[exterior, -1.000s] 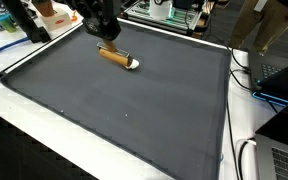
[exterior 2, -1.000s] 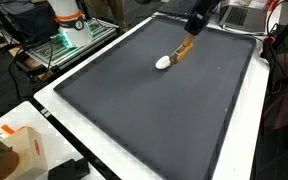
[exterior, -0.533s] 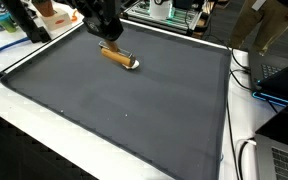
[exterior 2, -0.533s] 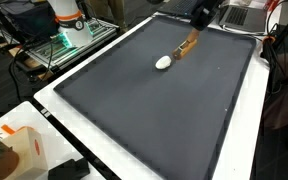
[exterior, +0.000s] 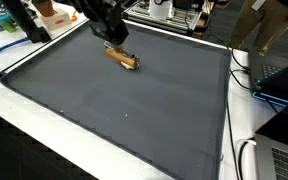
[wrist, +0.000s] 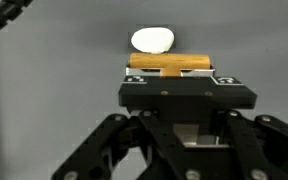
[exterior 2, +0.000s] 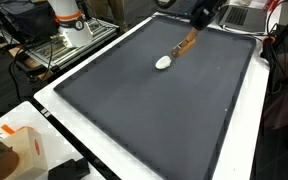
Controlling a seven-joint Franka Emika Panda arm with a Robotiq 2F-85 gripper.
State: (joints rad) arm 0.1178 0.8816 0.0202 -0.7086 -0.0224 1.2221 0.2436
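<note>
Wrist view shows the gripper (wrist: 171, 74) with its jaws drawn in narrow on the handle of a wooden roller (wrist: 169, 63), which lies crosswise beyond the fingertips. A white oval piece (wrist: 152, 40) sits on the mat just beyond the roller. In both exterior views the roller (exterior 2: 185, 45) is near the far edge of the dark mat (exterior 2: 134, 110), with the arm coming down over it from beyond that edge and the white piece (exterior 2: 163, 62) at the roller's lower end, toward the mat's middle. The roller (exterior: 122, 58) is raised well clear of the mat's surface. I judge the step in hand to be working the white piece with the roller: the roller is secured. The next move calls for a steady grip and bringing the roller onto the white piece.
</note>
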